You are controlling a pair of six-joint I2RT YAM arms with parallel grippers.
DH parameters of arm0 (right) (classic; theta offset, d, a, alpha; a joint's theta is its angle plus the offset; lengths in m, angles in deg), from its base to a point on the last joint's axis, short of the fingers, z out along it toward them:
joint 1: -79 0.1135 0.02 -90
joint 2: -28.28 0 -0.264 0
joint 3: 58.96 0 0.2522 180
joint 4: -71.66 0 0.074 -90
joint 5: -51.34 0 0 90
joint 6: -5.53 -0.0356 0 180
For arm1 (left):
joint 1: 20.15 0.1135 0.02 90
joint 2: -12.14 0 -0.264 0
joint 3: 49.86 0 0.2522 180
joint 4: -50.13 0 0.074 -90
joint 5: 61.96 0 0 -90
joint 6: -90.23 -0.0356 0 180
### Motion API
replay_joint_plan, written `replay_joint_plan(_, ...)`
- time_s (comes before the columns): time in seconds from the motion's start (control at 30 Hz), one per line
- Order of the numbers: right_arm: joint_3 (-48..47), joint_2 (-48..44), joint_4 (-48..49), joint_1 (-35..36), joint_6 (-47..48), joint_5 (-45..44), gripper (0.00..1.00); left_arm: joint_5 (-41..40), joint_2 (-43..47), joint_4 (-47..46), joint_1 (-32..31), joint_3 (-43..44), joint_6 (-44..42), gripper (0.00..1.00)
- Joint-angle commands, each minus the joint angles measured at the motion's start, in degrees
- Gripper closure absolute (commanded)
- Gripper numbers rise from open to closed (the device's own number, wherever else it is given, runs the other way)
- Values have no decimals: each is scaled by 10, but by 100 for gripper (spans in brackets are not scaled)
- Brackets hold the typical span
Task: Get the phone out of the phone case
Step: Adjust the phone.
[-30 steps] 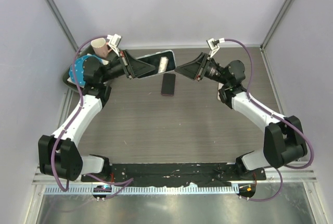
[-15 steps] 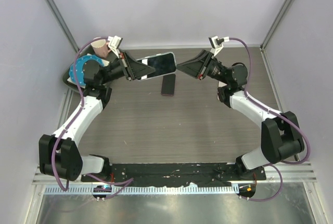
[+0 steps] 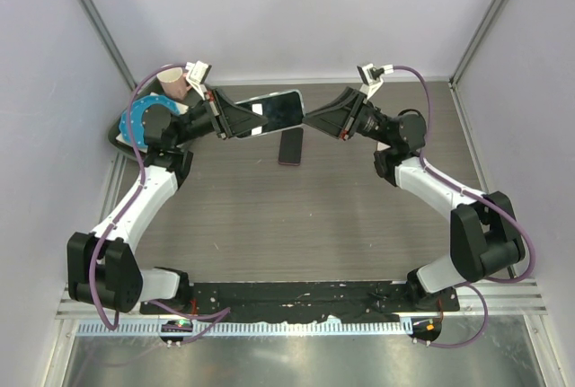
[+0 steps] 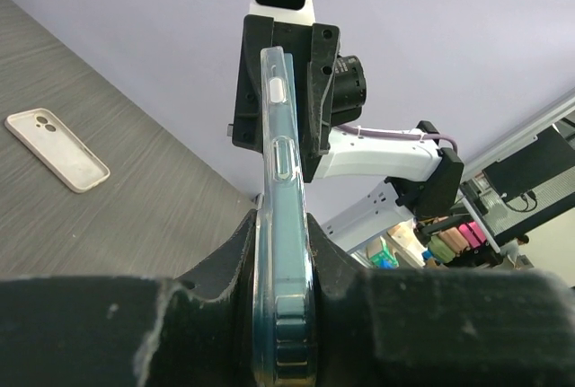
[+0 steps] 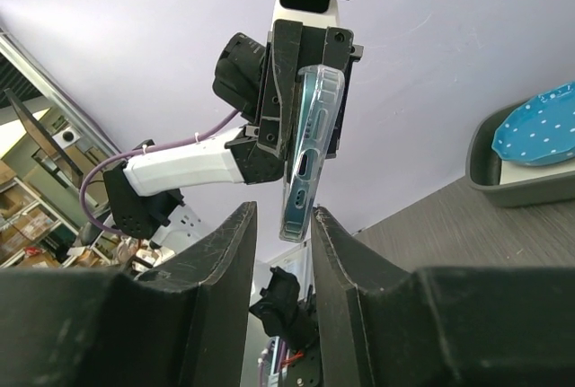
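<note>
Left pincer [image 4: 283,248] clamped on near end of cased phone [image 4: 280,136], held in the air over the table [image 3: 269,216]. Right pincer [image 5: 283,225] at the phone's far end, jaws narrowly apart, grip unclear. Judgement: clear case [image 5: 310,127] flexible and slick; phone stiff, light, drop-fragile. Take the case lip at the free corner.

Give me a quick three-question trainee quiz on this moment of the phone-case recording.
1. True or false: the cased phone lies flat on the table.
2. Which gripper clamps it? A: left gripper. B: right gripper. C: neither.
3. Fill in: the blue plate sits in a grey ____.
Key: 1 false, it is held in the air; 2 A; 3 tray.
</note>
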State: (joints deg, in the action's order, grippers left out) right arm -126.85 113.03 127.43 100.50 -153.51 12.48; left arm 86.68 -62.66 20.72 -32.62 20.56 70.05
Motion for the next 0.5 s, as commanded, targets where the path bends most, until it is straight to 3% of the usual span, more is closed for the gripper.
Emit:
replay_joint_plan(0.0,-9,-4,37,9,7,9,65,-11,12,-58,0,7,13,100)
replay_joint_plan(0.27,-11,-10,169,9,-62,23,81,-13,13,-53,0,-4,3,100)
replay_joint_plan(0.33,-25,-16,210,10,-86,34,96,-16,10,-40,0,-9,-3,100)
replay_joint_plan(0.37,-27,-22,213,10,-87,35,99,-18,10,-36,1,-9,-7,100)
replay_joint_plan(0.47,-40,-45,222,16,-86,49,99,-31,6,-16,-1,-16,-20,100)
